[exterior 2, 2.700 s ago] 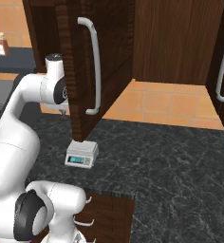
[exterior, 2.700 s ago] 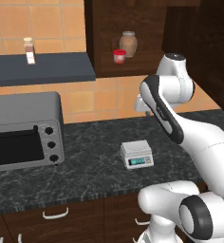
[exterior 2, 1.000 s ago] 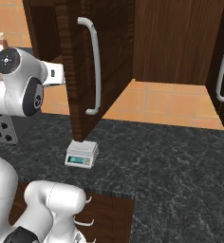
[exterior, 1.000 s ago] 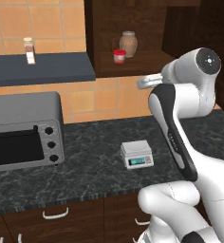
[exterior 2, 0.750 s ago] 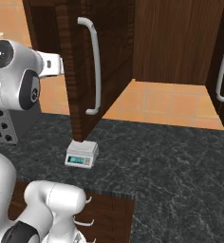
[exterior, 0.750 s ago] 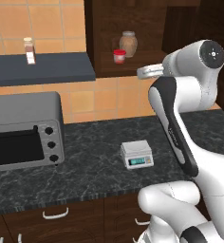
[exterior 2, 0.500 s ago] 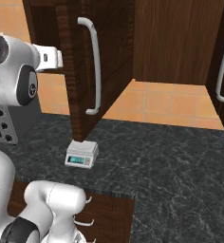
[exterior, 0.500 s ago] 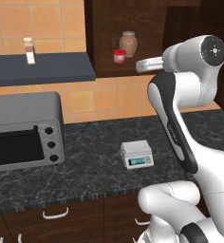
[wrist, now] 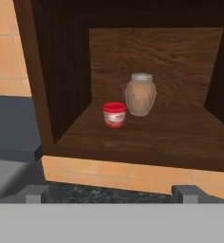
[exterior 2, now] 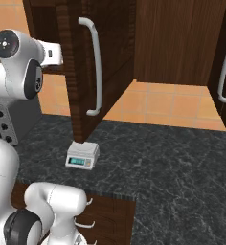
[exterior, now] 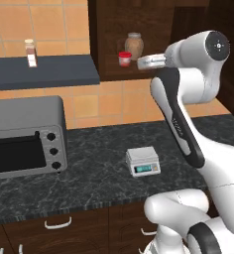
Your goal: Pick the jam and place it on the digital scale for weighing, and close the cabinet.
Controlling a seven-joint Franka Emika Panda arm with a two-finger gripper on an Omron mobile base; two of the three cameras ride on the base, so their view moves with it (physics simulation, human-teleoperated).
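Note:
The jam [wrist: 115,115], a squat red-lidded jar, stands on the floor of the open cabinet [wrist: 152,52], near its front left. It also shows as the small red jar [exterior: 124,58] in the left base view. My gripper [wrist: 111,193] is open, its fingertips [wrist: 35,192] wide apart, level with the shelf and some way short of the jam. From the left base view the gripper [exterior: 140,63] sits just right of the jam. The digital scale [exterior: 143,161] rests on the counter below with a bare top plate. The cabinet door [exterior 2: 103,62] stands open, its silver handle [exterior 2: 96,67] facing the right base view.
A taller brown-beige jar [wrist: 141,94] stands just behind and right of the jam. A grey toaster oven [exterior: 25,136] sits at the counter's left. A spice bottle [exterior: 30,52] stands on the dark blue-grey shelf [exterior: 49,73]. Another cabinet handle [exterior 2: 223,72] is at far right.
The arm has lifted the hand from counter height up to the cabinet shelf and moved it left toward the jam. The jam, scale and door have not moved.

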